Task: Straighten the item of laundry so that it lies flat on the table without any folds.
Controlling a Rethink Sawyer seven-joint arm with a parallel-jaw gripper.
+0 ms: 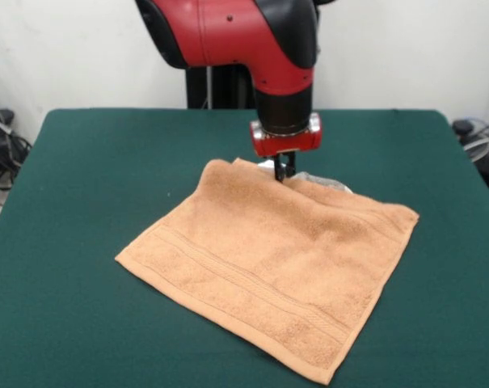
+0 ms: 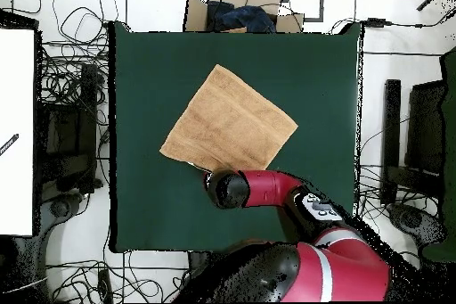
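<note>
The orange-tan towel [image 1: 268, 263] lies spread on the green table [image 1: 82, 162], turned like a diamond, with a woven band near its front edge. Its far edge is slightly rumpled and raised. My gripper [image 1: 283, 170] hangs straight down at that far edge, its dark fingers close together on the towel's rim. A small white tag [image 1: 329, 183] peeks out just left of the fingers. In the overhead view the towel [image 2: 230, 127] lies at the table's middle, and the arm's wrist [image 2: 227, 188] covers the gripper at the towel's near edge.
Green table top [image 2: 142, 95] lies open around the towel on all sides. Cables and boxes lie off the table's edges. The arm [image 2: 276, 189] reaches in from the picture's bottom in the overhead view.
</note>
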